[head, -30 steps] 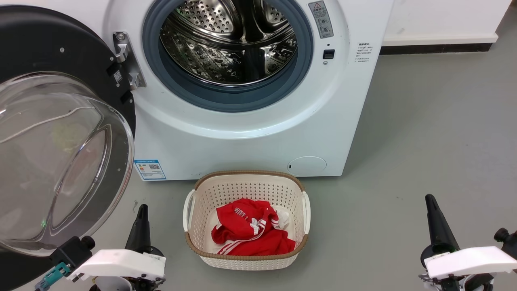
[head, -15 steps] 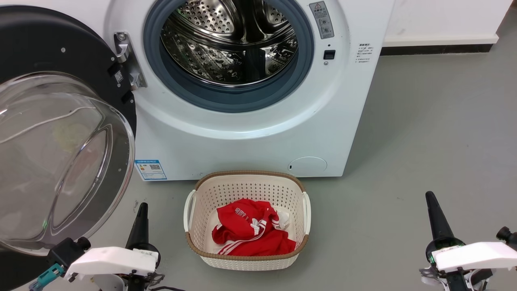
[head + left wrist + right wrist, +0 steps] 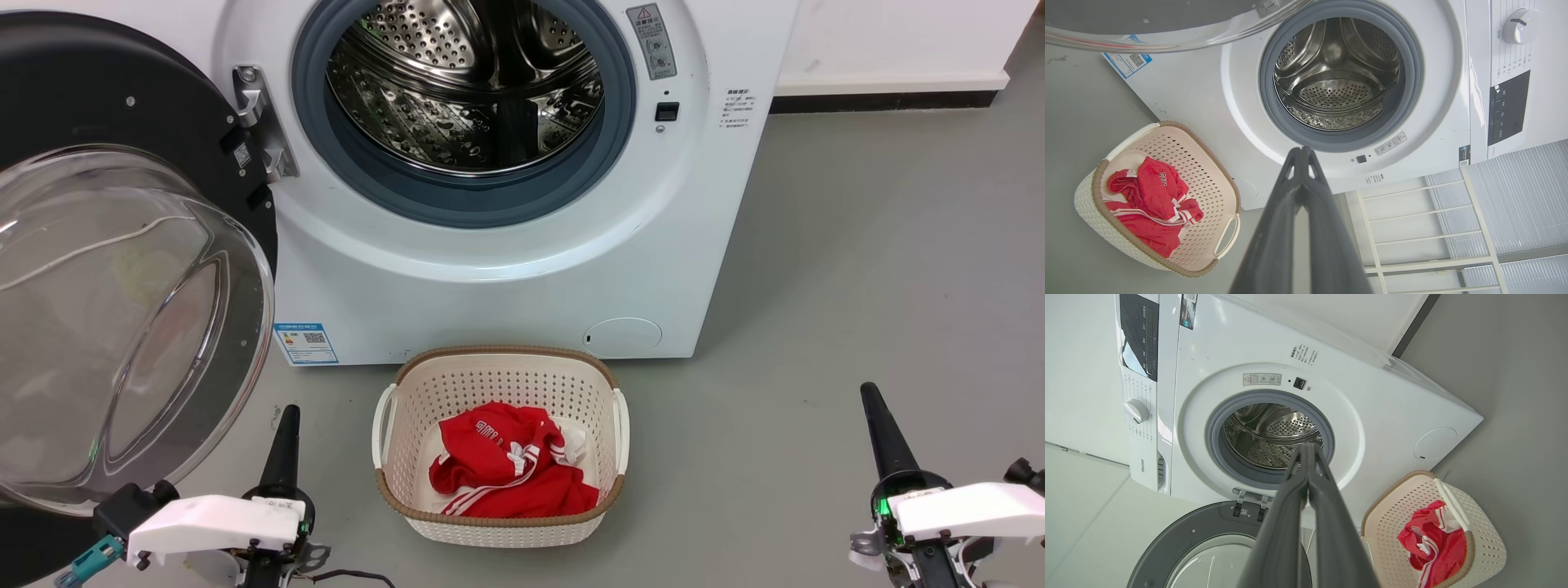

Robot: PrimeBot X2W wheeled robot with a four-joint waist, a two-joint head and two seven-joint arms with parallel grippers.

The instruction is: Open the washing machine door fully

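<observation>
Black glossy door [image 3: 122, 269], round, with a clear bulging glass bowl: hangs swung out from the hinge [image 3: 260, 122] at the left of the white machine [image 3: 506, 278], wide of the opening, inner face toward the head camera. Drum [image 3: 465, 90]: perforated steel, fully exposed, ringed in grey rubber. Left gripper [image 3: 289, 420]: fingers pressed together at the tips, holding nothing; low at the left, just right of the door's lower rim, so the door lies up and to its left. Right gripper [image 3: 870, 400]: likewise closed and empty, well apart from the door, beyond the basket [image 3: 498, 527]. Nearer arm: left. Judgement: the door looks at or near full swing; any travel left is a push on the disc away from the opening, turning about the upright hinge line, and falls to the left arm. Basket: cream, perforated, on the floor before the machine, red garment [image 3: 506, 474] with white stripes inside. Writing: blue label [image 3: 304, 343] with QR code, low on the front, text too small to read; grey warning sticker [image 3: 651, 39] beside the opening, triangle symbol, text unreadable; brand mark [image 3: 1143, 465] on the control panel, reading Hisense.
</observation>
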